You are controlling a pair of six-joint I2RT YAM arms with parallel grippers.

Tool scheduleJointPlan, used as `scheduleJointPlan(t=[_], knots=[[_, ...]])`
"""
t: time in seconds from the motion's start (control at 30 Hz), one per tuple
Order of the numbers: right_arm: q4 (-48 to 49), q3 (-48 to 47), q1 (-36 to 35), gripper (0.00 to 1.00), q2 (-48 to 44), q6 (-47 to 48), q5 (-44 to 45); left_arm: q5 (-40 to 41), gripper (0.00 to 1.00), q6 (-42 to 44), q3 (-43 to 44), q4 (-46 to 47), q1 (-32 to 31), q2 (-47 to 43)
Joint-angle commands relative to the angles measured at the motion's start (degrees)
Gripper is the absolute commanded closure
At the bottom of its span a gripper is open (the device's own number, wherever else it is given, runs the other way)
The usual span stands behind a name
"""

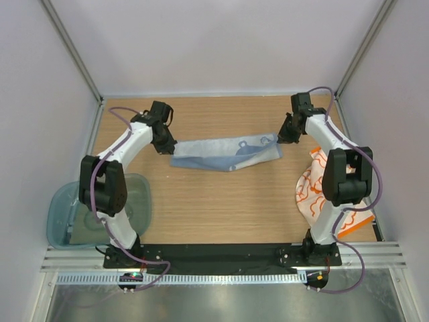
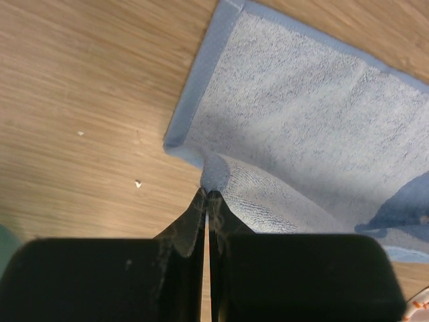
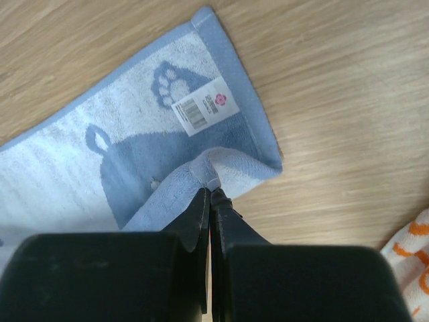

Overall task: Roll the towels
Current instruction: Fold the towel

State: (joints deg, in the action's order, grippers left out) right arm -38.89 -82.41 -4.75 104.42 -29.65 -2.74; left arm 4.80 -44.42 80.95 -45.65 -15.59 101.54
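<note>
Left gripper [image 2: 206,194] and right gripper [image 3: 212,191] each pinched an end corner of the pale blue terry towel [image 1: 224,153]; I judged it light, floppy, best held by corners.

Blue towel [image 1: 224,153]: terry cloth, matt, looped nap; hem band flatter, with a tighter weave. Tag [image 3: 204,106] on it: smooth, white, printed; paper or satin, cannot tell. Table [image 1: 221,208]: wood-grain top, smooth, low sheen. Tray [image 1: 139,194], 8 o'clock: translucent plastic, glossy. Orange-and-white towel [image 1: 310,191], 4 o'clock: soft matt cloth. Left gripper [image 2: 207,196]: black, matt, dusty scuffs.
</note>
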Motion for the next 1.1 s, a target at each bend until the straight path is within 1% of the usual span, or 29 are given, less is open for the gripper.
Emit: scheduleJointPlan(t=[0.0, 0.13, 0.23, 0.63, 0.7, 0.73, 0.77, 0.8, 0.83, 0.9, 0.93, 0.97, 1.03, 1.07], knots=[[-1.8, -5.6, -0.3, 0.99, 2.8, 0.4, -0.3, -0.2, 1.0, 0.9, 4.2, -2.3, 1.0, 2.3], [-2.9, -10.5, -0.3, 0.99, 6.4, 0.3, -0.2, -0.3, 1.0, 0.9, 8.0, -3.2, 2.1, 6.2], [-3.7, -13.6, -0.3, 0.99, 9.1, 0.1, -0.4, -0.3, 1.0, 1.0, 9.9, -3.7, 3.0, 7.5], [-6.3, -22.9, -0.4, 0.99, 18.5, 0.4, 0.9, -1.1, 1.0, 1.7, 17.1, -4.9, 5.3, 17.0], [-6.7, -24.8, -0.3, 0.99, 20.6, 0.3, 1.6, -1.1, 0.98, 1.7, 18.4, -5.1, 5.9, 18.9], [-7.4, -25.6, -0.3, 0.88, 21.3, 0.3, 1.9, -1.2, 0.92, 1.6, 19.0, -5.0, 6.2, 19.5], [-7.9, -26.5, -0.3, 0.79, 22.0, 0.2, 2.5, -1.6, 0.87, 1.6, 19.5, -5.1, 6.5, 20.1], [-8.1, -27.3, -0.2, 0.69, 23.1, 0.2, 2.5, -1.7, 0.78, 1.6, 19.9, -5.1, 7.1, 20.5], [-8.7, -29.1, 0.0, 0.5, 23.6, 0.3, 2.5, -1.8, 0.57, 1.6, 21.4, -5.2, 7.4, 21.4], [-9.6, -31.6, 1.0, 0.36, 25.2, 0.4, 5.1, -0.9, 0.43, 1.8, 23.3, -6.2, 8.4, 22.1], [-10.2, -34.6, 1.4, 0.31, 25.7, 0.5, 5.2, -0.7, 0.32, 1.8, 25.2, -6.8, 8.7, 22.6], [-12.0, -36.4, 1.8, 0.21, 26.1, 0.6, 5.4, -0.6, 0.29, 1.9, 26.4, -8.3, 8.9, 22.6], [-13.7, -40.3, 2.9, 0.16, 25.9, 0.9, 5.9, 0.7, 0.26, 2.2, 28.0, -9.8, 9.2, 21.9], [-14.3, -40.7, 3.2, 0.15, 25.2, 1.2, 6.2, 1.2, 0.25, 2.3, 28.0, -10.5, 9.1, 20.0]])
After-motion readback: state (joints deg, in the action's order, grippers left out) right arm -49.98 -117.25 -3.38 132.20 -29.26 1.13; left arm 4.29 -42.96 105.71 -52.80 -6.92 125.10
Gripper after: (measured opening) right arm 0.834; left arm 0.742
